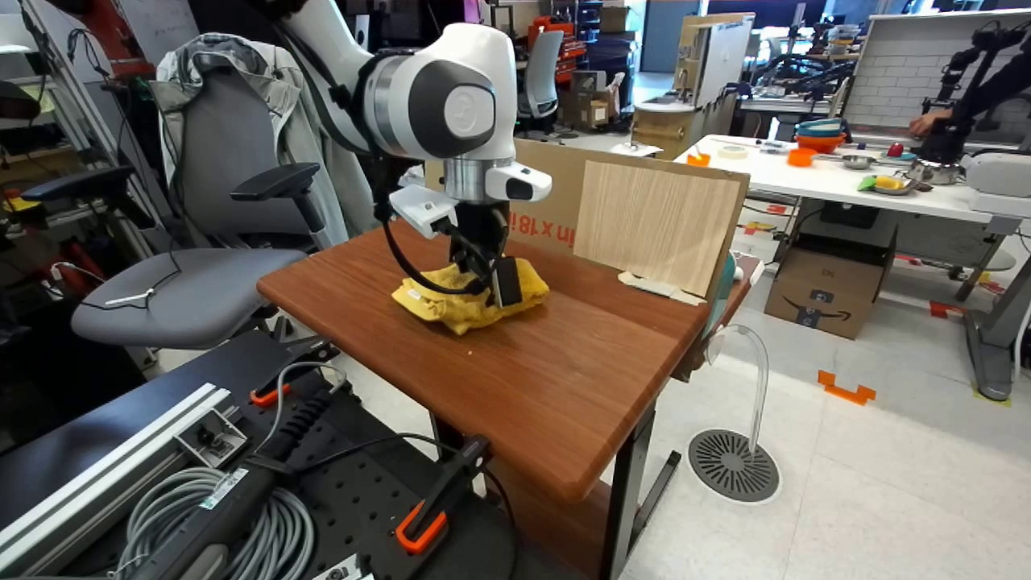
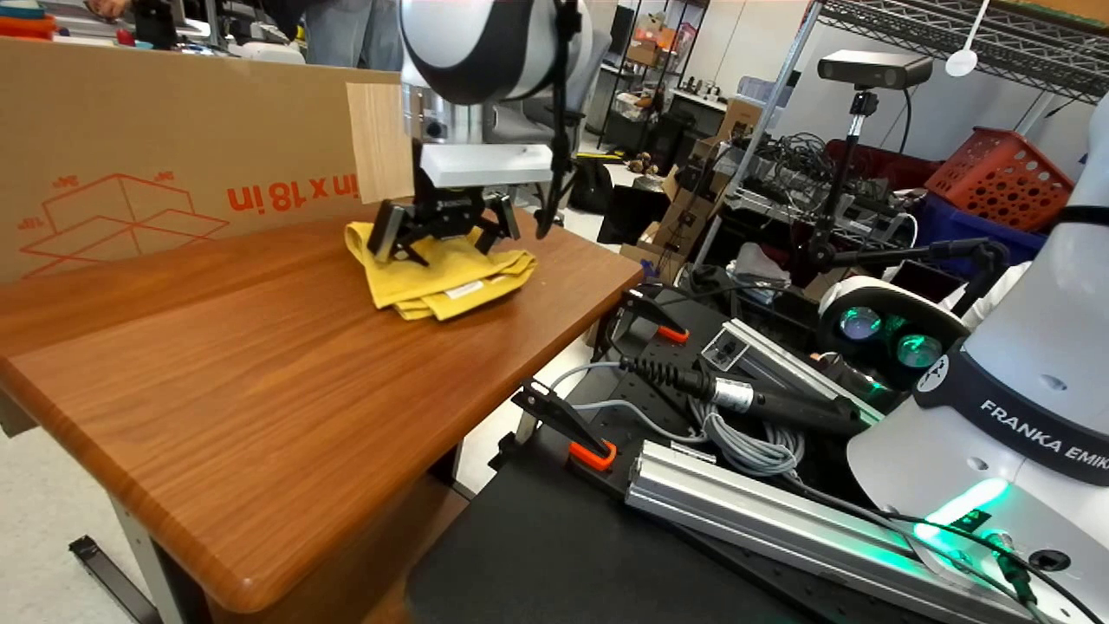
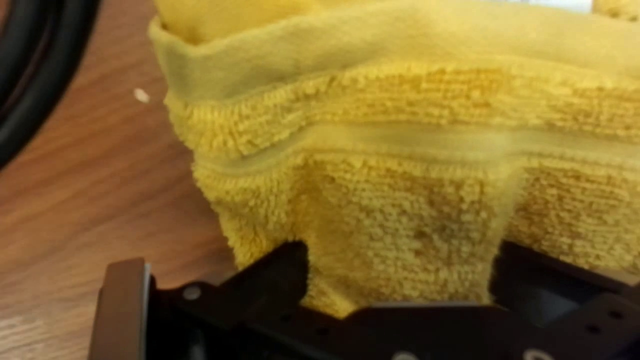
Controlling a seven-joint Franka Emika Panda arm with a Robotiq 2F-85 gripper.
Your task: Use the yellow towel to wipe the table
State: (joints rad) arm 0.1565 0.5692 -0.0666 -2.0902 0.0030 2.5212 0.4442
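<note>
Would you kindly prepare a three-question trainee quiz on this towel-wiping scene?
1. True or false: the gripper is open at the yellow towel.
2. In the wrist view, what small thing lies on the table beside the towel? A) a screw; B) a pale speck; C) a coin.
3. Fill in: the lettering on the cardboard panel is upside ___.

Key: 1. True. 2. B. 3. down.

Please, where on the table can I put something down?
In an exterior view, the table shows bare wood between the yellow towel, the cardboard and the near rounded corner. It is crowded at the towel, under the open gripper.
</note>
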